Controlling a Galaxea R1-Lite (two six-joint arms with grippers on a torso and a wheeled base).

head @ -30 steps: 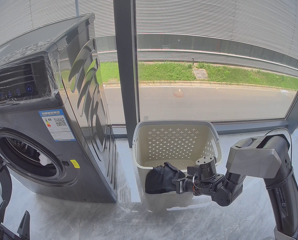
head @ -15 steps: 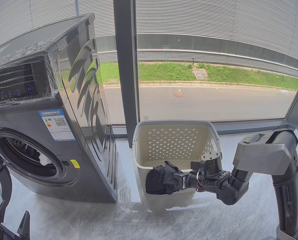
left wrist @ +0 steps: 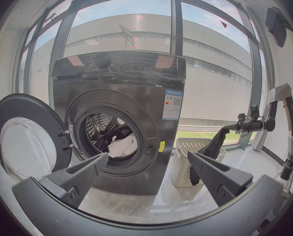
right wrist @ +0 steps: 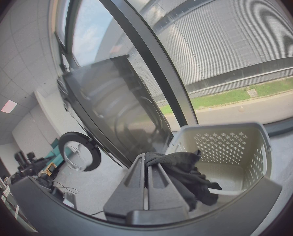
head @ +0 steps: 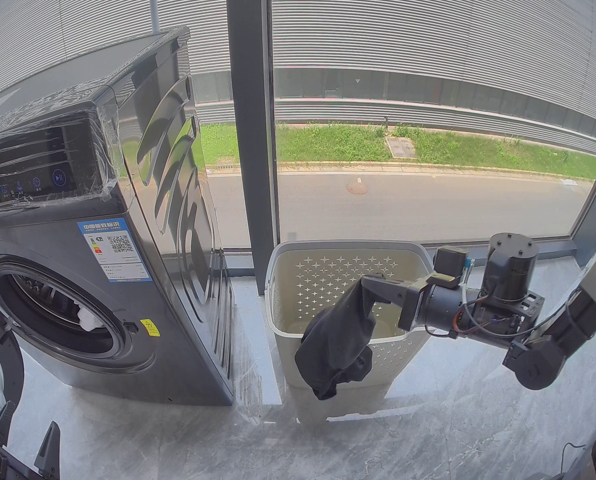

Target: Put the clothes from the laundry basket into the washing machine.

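Washing machine (head: pixel 171 248) is showing glossy grey metal; laundry basket (head: pixel 348 246), matt cream plastic; black garment (head: pixel 338 345), soft matt cloth.

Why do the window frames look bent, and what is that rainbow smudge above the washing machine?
Left wrist view: wide lens bows the window frames; the rainbow patch above the washing machine looks like lens flare from bright daylight. Right wrist view: same bowing. Head view: milder curving.

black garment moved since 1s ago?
Yes. The black garment rose with the right end effector; its top now overlaps the laundry basket's back wall.
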